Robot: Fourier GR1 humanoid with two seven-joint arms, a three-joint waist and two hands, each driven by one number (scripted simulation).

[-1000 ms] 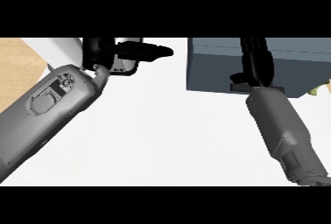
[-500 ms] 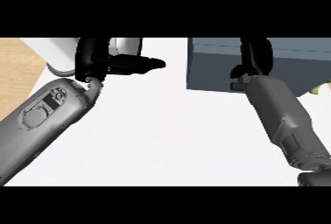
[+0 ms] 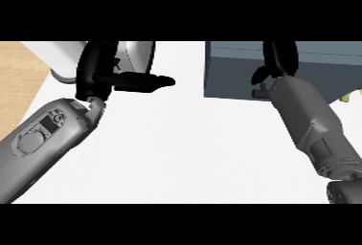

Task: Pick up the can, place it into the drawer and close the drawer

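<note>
Fingers (image 3: 96, 58) of the left hand (image 3: 93, 86) curl down in front of a pale, black-rimmed object. The thumb (image 3: 145, 82) juts out beneath it. I cannot see the hand holding anything, near the far left corner of the worktop.

Nearest, the two grey forearms come up from the worktop's near edge. The left forearm (image 3: 46, 141) is a broad, smooth shell with an inset panel. The right forearm (image 3: 311, 124) is slimmer, darker and matt. Between them the worktop is plain white and flat, and beyond its left edge lies a strip of light wood (image 3: 16, 81).

Farther on, the right hand (image 3: 278, 60) rests against the drawer (image 3: 230, 76), a boxy slate-blue block with sharp edges at the far right of the worktop. It is probably there to steady or work the drawer, but I cannot tell whether it is open or closed. I cannot make out the can; the pale object is well apart from the drawer. A sliver of something yellow-green (image 3: 346, 98) peeks past the right forearm, too hidden to name.
</note>
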